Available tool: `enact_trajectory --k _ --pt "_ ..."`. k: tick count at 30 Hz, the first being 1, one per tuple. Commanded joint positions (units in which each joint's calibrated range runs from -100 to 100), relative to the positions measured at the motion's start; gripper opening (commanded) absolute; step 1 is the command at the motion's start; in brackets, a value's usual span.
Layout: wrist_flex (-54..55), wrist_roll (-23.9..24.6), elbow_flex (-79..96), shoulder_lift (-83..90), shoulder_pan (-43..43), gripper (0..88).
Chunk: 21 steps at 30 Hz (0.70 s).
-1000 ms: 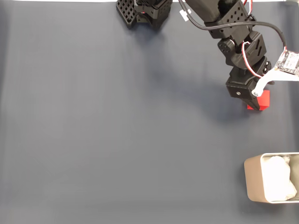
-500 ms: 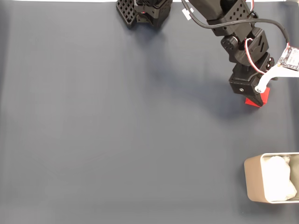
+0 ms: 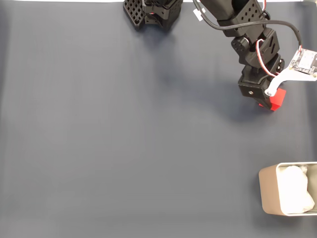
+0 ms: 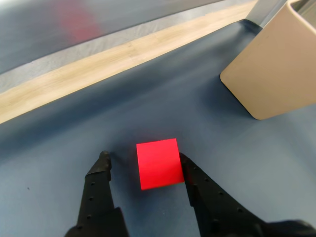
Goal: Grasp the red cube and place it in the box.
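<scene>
The red cube (image 3: 278,98) lies on the dark blue mat at the upper right of the fixed view, half tucked under the black arm's gripper (image 3: 269,101). In the wrist view the red cube (image 4: 158,163) sits between the two black fingers of the gripper (image 4: 143,159). It touches the right finger (image 4: 190,173), while a gap separates it from the left finger (image 4: 101,170), so the gripper is open around it. The beige box (image 3: 267,196) with white padding (image 3: 295,194) stands at the lower right edge, and its wall (image 4: 276,69) shows at the wrist view's upper right.
The arm's base and a black gridded part (image 3: 133,10) sit at the top edge of the mat. A white bracket with a small circuit board (image 3: 305,62) sticks out from the wrist. A wooden strip (image 4: 98,69) borders the mat beyond the cube.
The gripper has drifted slightly up in the fixed view, away from the box. The red cube has shifted up with it and turned a little.
</scene>
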State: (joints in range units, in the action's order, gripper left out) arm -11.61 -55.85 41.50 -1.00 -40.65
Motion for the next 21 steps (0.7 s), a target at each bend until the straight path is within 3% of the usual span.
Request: enact_trajectory --k 1,10,21 --pt "-0.19 -0.54 0.2 4.29 0.03 29.9" --pt "0.22 -0.44 2.11 6.02 0.1 28.4" --pt "-0.19 -0.98 2.02 6.63 0.88 11.7"
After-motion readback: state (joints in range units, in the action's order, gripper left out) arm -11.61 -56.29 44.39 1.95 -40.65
